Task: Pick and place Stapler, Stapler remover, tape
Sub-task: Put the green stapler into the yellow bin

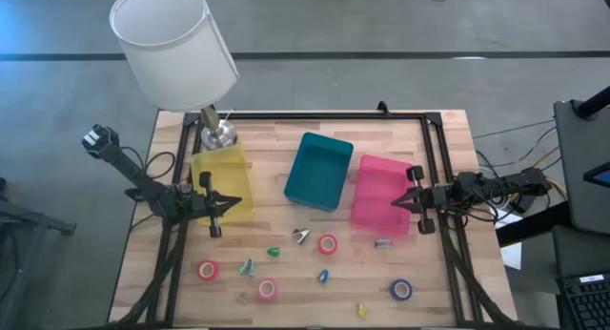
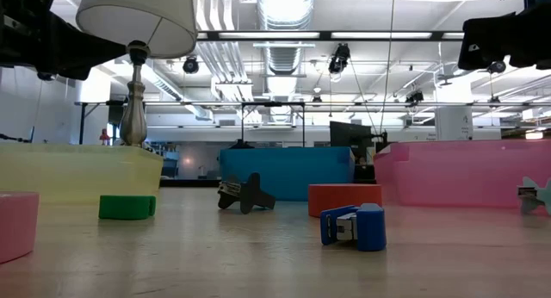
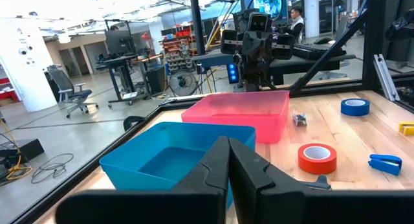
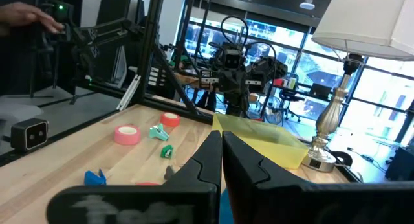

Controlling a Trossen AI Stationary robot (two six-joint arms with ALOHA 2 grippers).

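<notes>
Three red-pink tape rolls (image 1: 208, 270) (image 1: 267, 289) (image 1: 328, 243) and one blue roll (image 1: 401, 290) lie flat on the table's near half. A dark staple remover (image 1: 301, 236) lies before the teal bin; it also shows in the low view (image 2: 244, 195). Small staplers lie around it: green (image 1: 274, 252), blue (image 1: 323, 276), yellow (image 1: 361, 310); also a teal staple remover. My left gripper (image 1: 232, 208) is shut and empty over the yellow bin (image 1: 224, 182). My right gripper (image 1: 397, 204) is shut and empty over the pink bin's (image 1: 381, 194) right side.
A teal bin (image 1: 319, 171) stands between the yellow and pink bins. A lamp with a white shade (image 1: 172, 44) and metal foot (image 1: 217, 132) stands at the far left. A small grey item (image 1: 383, 242) lies before the pink bin. A black frame edges the table.
</notes>
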